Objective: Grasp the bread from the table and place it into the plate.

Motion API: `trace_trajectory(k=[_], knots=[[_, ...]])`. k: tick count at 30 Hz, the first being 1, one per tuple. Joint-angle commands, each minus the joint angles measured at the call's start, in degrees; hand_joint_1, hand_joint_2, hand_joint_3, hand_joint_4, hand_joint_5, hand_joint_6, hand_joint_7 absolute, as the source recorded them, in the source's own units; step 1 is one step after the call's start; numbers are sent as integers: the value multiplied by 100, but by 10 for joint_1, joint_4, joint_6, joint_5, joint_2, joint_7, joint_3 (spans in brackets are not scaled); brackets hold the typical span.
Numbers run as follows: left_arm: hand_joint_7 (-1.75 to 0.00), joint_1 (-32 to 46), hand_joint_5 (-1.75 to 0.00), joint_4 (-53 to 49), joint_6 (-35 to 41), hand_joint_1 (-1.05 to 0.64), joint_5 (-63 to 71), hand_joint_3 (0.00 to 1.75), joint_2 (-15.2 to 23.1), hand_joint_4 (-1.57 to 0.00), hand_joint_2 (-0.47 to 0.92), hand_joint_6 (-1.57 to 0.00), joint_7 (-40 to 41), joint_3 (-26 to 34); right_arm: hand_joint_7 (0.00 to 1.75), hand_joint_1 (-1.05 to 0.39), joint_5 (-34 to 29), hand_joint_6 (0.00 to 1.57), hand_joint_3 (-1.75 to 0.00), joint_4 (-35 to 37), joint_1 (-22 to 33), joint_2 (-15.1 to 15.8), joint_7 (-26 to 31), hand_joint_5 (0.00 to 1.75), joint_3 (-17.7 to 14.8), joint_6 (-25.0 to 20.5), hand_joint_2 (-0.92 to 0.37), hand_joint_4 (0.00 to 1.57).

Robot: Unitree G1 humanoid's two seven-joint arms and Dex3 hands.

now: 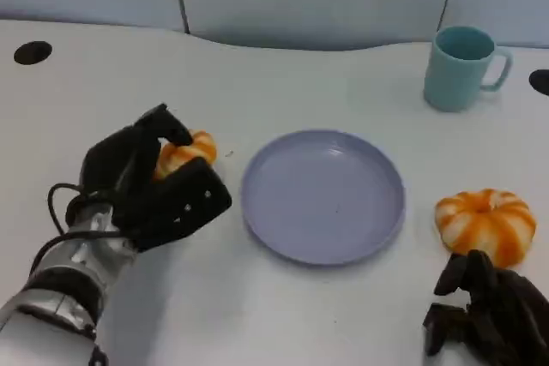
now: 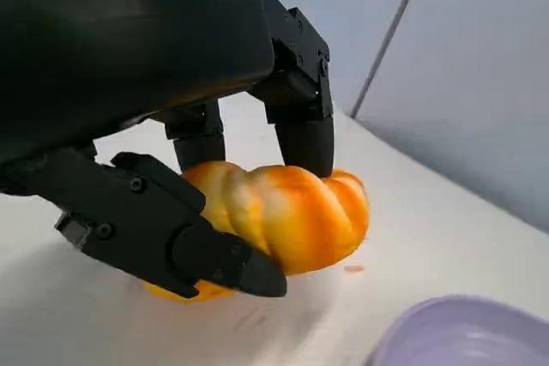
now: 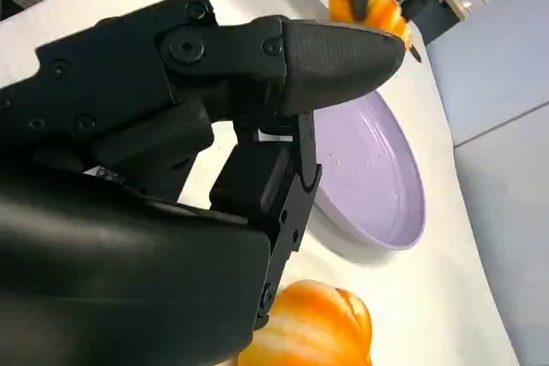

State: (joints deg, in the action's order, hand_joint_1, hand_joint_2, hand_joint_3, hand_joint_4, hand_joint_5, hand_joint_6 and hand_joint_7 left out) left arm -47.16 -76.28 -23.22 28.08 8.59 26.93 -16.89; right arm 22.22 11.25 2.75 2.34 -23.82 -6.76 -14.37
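Item: left hand [image 1: 146,186] gripping bread [image 1: 184,153], left of the plate [image 1: 322,195].

Fingers are closing over the loaf from above, thumb pressing its near side; bread is sitting at centre-left, still low against the table [image 1: 283,75], long axis running roughly toward the plate. Plate is lying just right of this hand. Right hand [image 1: 489,310], lower right, is resting curled, holding nothing, beside a second bread [image 1: 485,225]. Mug [image 1: 463,66] is standing upper right.

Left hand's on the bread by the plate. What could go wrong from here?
1. The left hand holds the bread with fingers over the top and one low in front; the rounded loaf may slip out on lifting.
2. The plate lies close by; a low carry could knock its rim.
3. A second bread sits by the right hand, which could bump it.
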Motion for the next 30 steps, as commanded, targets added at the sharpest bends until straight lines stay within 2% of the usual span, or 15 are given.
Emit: trace_trajectory(k=[1, 3, 5, 8, 15, 19, 24, 26, 30], knots=[[-175, -33, -175, 11, -21, -7, 20, 71, 6, -73, 69, -57, 14, -15, 118, -45, 5, 110, -48, 12, 7, 3, 0, 124, -6, -7, -92, 122], [-173, -48, -175, 15, -27, -7, 32, 72, 3, -76, 65, -59, 9, -27, 116, -45, 2, 111, -47, 17, 6, 2, -1, 123, -5, 0, -92, 123], [-164, -58, -175, 18, -44, -7, 44, 73, 0, -78, 60, -65, 15, -37, 114, -46, -2, 112, -47, 19, 5, 3, 0, 121, -3, 3, -92, 124], [-173, -70, -175, 23, -77, -9, 65, 92, -7, -82, 51, -65, 31, -56, 113, -45, 0, 113, -49, 21, 3, 2, 1, 121, -4, 0, -92, 124], [-175, -92, -175, 24, -115, -17, 123, 118, -42, -87, 39, -66, 74, -118, 112, -46, -2, 114, -48, 25, -1, 0, 3, 121, -3, 1, -92, 124], [-175, -97, -175, 22, -122, -21, 147, 124, -61, -91, 41, -68, 86, -144, 111, -45, -3, 115, -48, 23, 0, -3, 6, 120, -2, 1, -92, 125], [-175, -101, -175, 15, -120, -21, 164, 139, -82, -93, 35, -69, 71, -165, 110, -45, -2, 116, -47, 23, 2, -6, 7, 120, -1, 2, -92, 126], [-175, -105, -175, 12, -121, -26, 171, 136, -83, -98, 40, -76, 54, -178, 109, -45, -2, 116, -47, 22, 2, -7, 9, 120, -1, 0, -92, 126], [-175, -113, -175, 5, -129, -32, 172, 129, -79, -101, 50, -81, -8, -191, 110, -44, -7, 115, -48, 21, 3, -5, 8, 120, 3, 3, -92, 126]])
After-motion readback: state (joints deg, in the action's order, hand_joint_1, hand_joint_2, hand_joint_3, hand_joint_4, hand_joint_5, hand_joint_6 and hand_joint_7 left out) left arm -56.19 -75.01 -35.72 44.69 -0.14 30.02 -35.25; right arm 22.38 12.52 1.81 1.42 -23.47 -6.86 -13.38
